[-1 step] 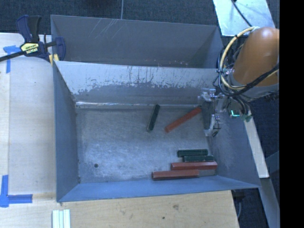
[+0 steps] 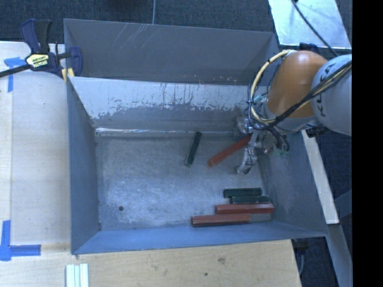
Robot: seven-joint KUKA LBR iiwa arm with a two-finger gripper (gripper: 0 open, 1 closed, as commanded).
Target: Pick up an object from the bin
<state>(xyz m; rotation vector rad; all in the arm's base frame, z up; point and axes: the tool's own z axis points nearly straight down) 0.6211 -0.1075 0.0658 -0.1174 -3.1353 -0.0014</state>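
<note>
Nearest the lens, the arm's orange cover (image 2: 296, 82) hangs over the bin (image 2: 173, 55) at its 3 o'clock side, with cables looping round it. Below it the claw (image 2: 247, 158) reaches down to the bin floor at about 3 o'clock. Whether the claw is spread or pressed together, I cannot tell.

An orange-red stick (image 2: 226, 154) lies just at the claw's 9 o'clock side. Its long axis runs from 8 o'clock to 2 o'clock, and its 2 o'clock end meets the claw. I cannot tell whether that end is pinched.

A dark green stick (image 2: 192, 148) lies near the floor's middle, apart from the orange-red one, pointing roughly 1 to 7 o'clock.

Toward 5 o'clock, two dark green blocks (image 2: 242, 193) and two red-brown bars (image 2: 245, 208) (image 2: 220, 220) lie close together, each lengthwise from 9 to 3 o'clock.
</note>
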